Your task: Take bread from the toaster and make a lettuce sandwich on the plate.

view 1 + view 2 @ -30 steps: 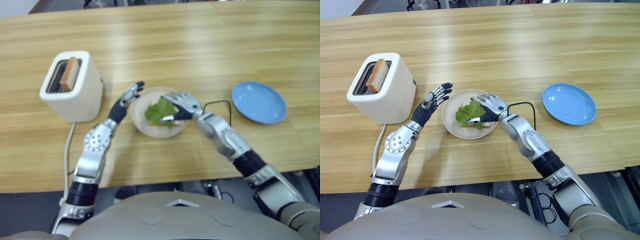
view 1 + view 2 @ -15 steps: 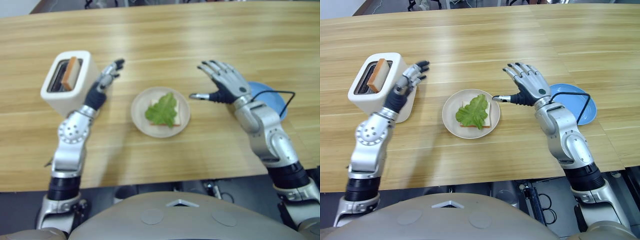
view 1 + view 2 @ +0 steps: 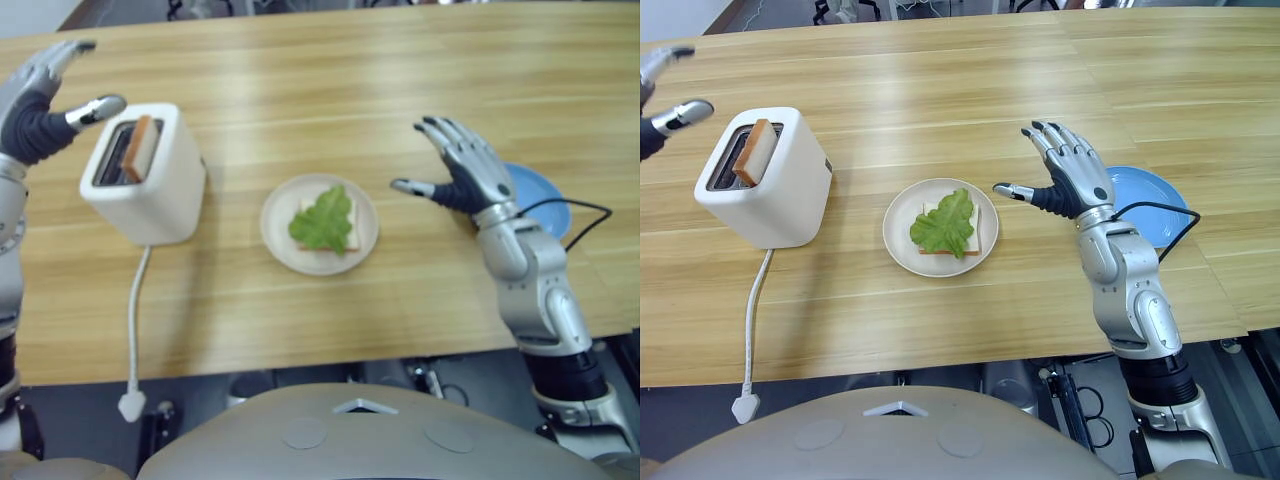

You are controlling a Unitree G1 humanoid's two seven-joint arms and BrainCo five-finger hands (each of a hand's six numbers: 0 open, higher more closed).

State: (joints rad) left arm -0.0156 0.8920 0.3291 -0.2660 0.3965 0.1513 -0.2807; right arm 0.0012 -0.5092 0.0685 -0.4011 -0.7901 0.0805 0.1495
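Your left hand is up at the far left of the view, fingers spread wide and holding nothing, just left of the toaster. Half a second ago it was at the toaster's other side, nearer the plate. A slice of bread stands in the toaster's slot. Your right hand is also splayed open and empty, raised between the plate and the blue dish, partly covering the dish's near-left rim. It has barely shifted since half a second ago, but a second ago it lay on the lettuce. The leaf stays where it was, lying on a second slice in the middle of the plate. The toaster's white cord runs toward you, off the table's near edge, and its plug hangs below. A black cable loops by your right wrist over the dish. Bare wood lies between toaster and plate, between plate and right hand, and across the whole far half of the table — wide room on every side of the plate.
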